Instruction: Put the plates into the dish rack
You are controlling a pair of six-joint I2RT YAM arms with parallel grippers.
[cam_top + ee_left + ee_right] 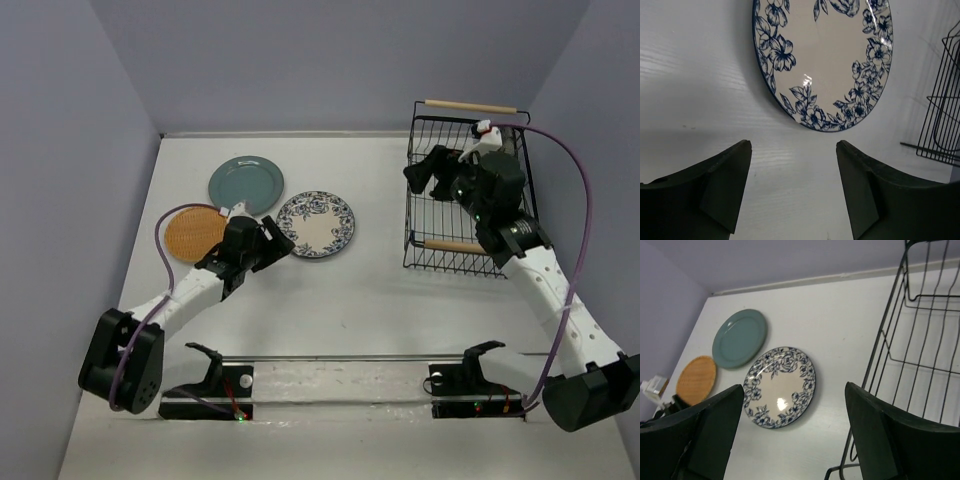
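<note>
While your left gripper [793, 145] and right gripper [794, 387] stand spread, empty, the teal plate [246, 184], flowered plate [316, 223] and orange plate [193, 232] lie outside the rack [455, 245].

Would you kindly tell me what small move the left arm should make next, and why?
Probably ease the left gripper forward until its jaws straddle the near rim of the floral plate. The jaws stand open and empty just short of that plate, which lies flat on the table, not yet in the dish rack.
</note>
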